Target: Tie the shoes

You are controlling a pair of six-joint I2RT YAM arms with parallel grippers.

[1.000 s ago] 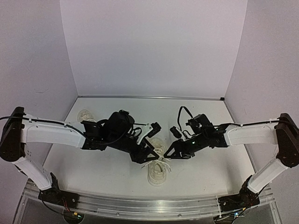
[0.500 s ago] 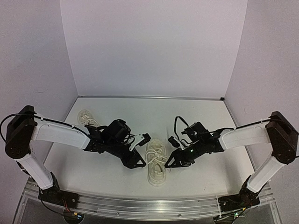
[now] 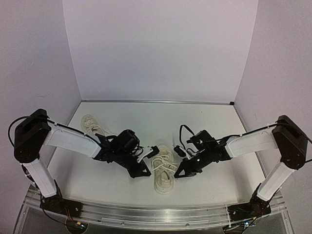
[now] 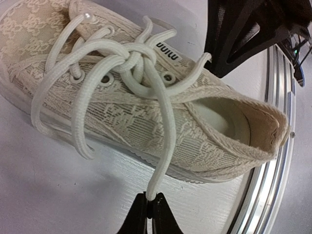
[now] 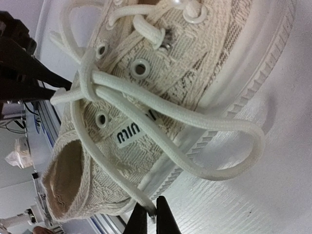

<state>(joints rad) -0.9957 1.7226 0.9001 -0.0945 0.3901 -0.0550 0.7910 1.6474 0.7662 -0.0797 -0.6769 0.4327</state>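
Observation:
A cream canvas shoe (image 3: 163, 171) lies on the table between my two grippers, its white laces crossed in a first knot (image 4: 131, 61) over the tongue, with loose loops spilling to both sides. My left gripper (image 3: 144, 171) is low at the shoe's left side, shut on the tip of one lace end (image 4: 155, 187). On the shoe's right side my right gripper (image 3: 178, 174) is also low, shut on the other lace end (image 5: 146, 202). The second shoe (image 3: 90, 123) lies at the back left, away from both grippers.
An aluminium rail (image 3: 156, 214) runs along the table's near edge, close behind the shoe's heel (image 4: 273, 146). White walls enclose the table at the back and sides. Both forearms reach in low over the table on either side of the middle shoe.
Both arms have come down beside the middle shoe. Both grippers, open a moment ago, have shut on a lace end each.

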